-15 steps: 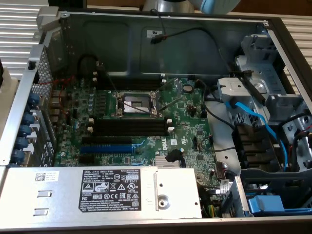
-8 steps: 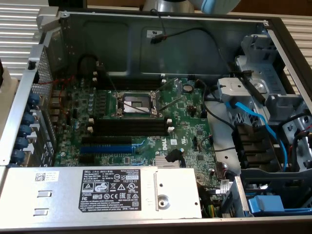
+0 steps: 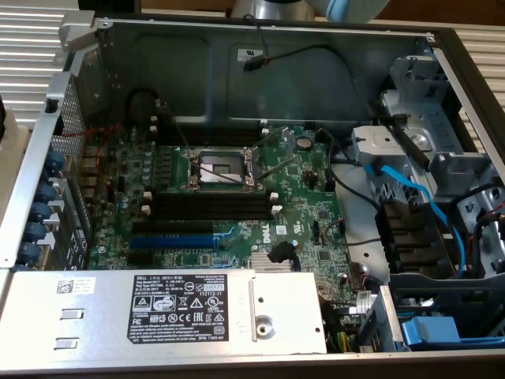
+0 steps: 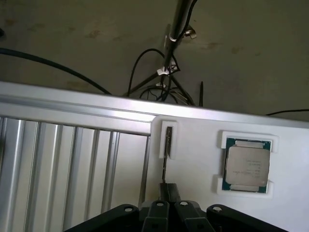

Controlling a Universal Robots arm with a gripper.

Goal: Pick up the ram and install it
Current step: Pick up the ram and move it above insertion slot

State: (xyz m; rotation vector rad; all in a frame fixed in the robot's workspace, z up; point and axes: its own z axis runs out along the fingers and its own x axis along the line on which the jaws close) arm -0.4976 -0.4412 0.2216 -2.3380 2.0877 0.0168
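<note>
My claw [image 4: 169, 189] is closed tight. It looks to be pinching the near end of the ram [image 4: 169, 140], though edge-on I can't be sure. The ram's far end sits in a white holder [image 4: 161, 145], just beside the processor [image 4: 247, 166]. A skewed pinch could let the stick twist, or snag in that holder. The black slots [image 3: 213, 207], centre of the exterior view, are empty.
</note>
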